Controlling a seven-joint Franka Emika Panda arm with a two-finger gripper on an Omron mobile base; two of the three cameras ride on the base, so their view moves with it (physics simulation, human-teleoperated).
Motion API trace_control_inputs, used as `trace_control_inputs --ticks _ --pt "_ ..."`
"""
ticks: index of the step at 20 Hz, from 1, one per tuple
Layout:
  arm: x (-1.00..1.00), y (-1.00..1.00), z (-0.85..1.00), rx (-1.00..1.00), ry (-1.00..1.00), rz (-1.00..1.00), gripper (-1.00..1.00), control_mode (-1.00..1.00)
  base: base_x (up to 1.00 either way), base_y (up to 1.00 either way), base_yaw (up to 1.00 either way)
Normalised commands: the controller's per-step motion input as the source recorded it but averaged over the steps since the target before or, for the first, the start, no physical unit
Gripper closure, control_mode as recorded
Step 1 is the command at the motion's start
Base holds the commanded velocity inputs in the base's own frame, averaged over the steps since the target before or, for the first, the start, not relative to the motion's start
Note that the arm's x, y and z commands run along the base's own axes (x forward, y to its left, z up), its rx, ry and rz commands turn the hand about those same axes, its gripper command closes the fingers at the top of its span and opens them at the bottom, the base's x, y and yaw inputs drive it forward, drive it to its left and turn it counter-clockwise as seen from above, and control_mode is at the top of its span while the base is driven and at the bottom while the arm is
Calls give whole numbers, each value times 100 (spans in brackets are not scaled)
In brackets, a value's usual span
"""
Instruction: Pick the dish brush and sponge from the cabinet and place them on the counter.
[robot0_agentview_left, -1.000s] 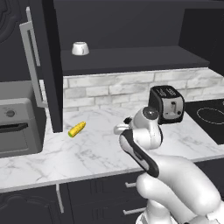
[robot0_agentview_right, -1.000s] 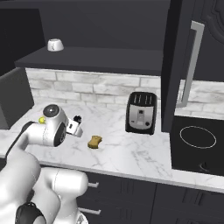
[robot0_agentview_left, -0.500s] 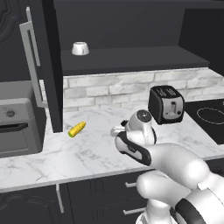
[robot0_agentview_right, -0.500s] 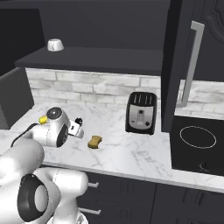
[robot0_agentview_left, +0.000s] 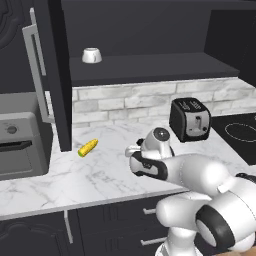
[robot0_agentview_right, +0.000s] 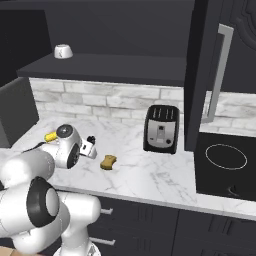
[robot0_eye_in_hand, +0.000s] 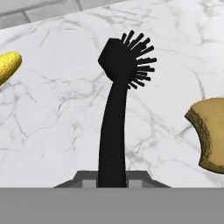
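The gripper is clamped on the handle of the dish brush, holding it low over the counter. From the hand camera the black handle runs straight out from between the fingers, with the bristle head at the far end and the bristles fanning to one side above the marble. Just beside it the sponge lies flat on the counter, near the front edge. A corn cob lies on the other side, further along the marble. The toaster stands back by the brick wall. Above, the cabinet has its doors open, and a small white cup sits on the shelf.
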Motion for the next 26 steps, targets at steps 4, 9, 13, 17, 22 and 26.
trace_control_inputs --ticks 4,9,13,17,22,26 --pt "7 0 -10 0 4 0 100 -100 0 0 0" --pt "10 0 -13 0 3 0 100 -100 0 0 0" --pt "13 0 -13 0 2 0 100 -100 0 0 0" --pt "15 0 -13 0 2 0 100 -100 0 0 0" --pt "17 0 -19 0 3 0 100 -100 0 0 0" --pt "17 0 -18 0 4 0 100 -100 0 0 0"
